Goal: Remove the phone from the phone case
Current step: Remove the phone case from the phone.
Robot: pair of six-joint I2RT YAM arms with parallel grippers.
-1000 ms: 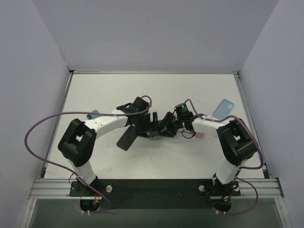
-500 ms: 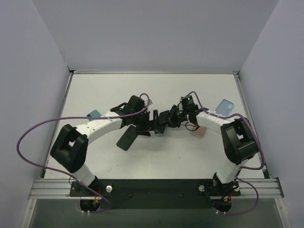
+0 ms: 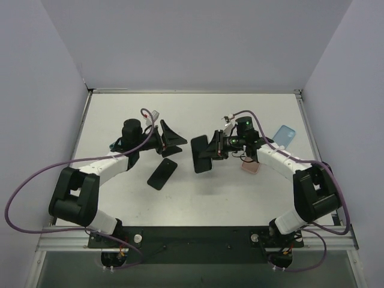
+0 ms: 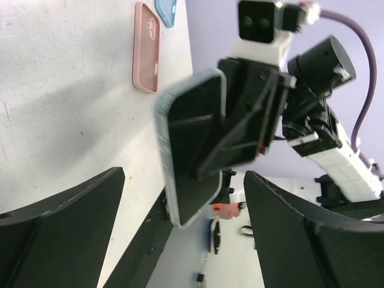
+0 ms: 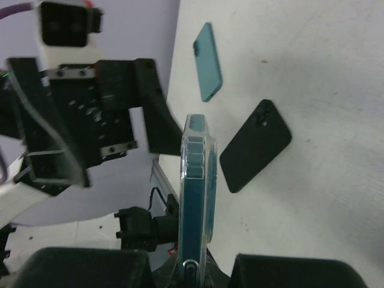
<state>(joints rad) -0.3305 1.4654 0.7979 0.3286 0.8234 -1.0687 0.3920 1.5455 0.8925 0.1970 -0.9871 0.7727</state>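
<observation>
Over table (image 5: 336, 90), clear case (image 5: 195, 180) bottom cut off.

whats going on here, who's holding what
The right gripper is shut on a phone in a clear case, holding it up off the table between the two arms. The left gripper is open and empty, facing the phone across a gap. The phone is not yet out of its case. A black phone or case lies flat on the table below; a pink case and a blue case lie off to the right.
</observation>
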